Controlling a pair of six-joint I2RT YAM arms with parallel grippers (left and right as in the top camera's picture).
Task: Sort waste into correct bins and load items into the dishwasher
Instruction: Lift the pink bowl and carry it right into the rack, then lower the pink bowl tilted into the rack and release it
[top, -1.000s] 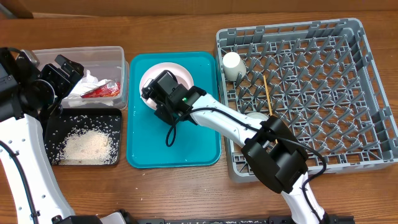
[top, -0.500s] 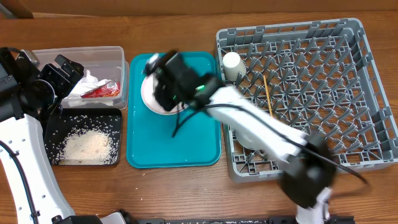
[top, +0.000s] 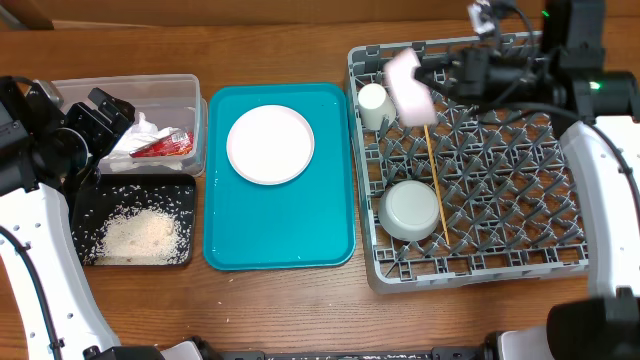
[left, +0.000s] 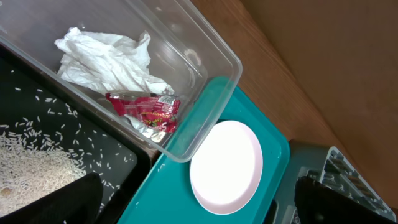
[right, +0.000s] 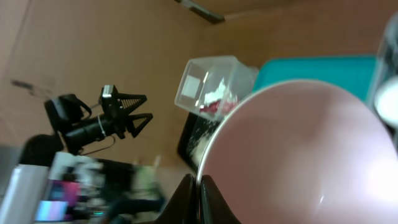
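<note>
Overhead, your right pincer (top: 438, 73) is shut on the rim of the small pink bowl (top: 407, 85) and holds it on edge in the air, over the far left corner of the dish rack (top: 470, 270). The bowl hangs just beside the white cup (top: 372, 100), on the cup's right; I cannot tell whether they touch. The right wrist view shows the bowl's hollow facing the camera, with the fingers pinching its lower edge. Free pegs lie below and toward you, between the cup and the grey-green bowl (top: 410, 210), alongside the chopstick (top: 433, 170). That, in my judgement, is where it goes down. Your left pincer (top: 108, 112) gapes wide, empty, by the clear tub (top: 190, 85), well apart.
</note>
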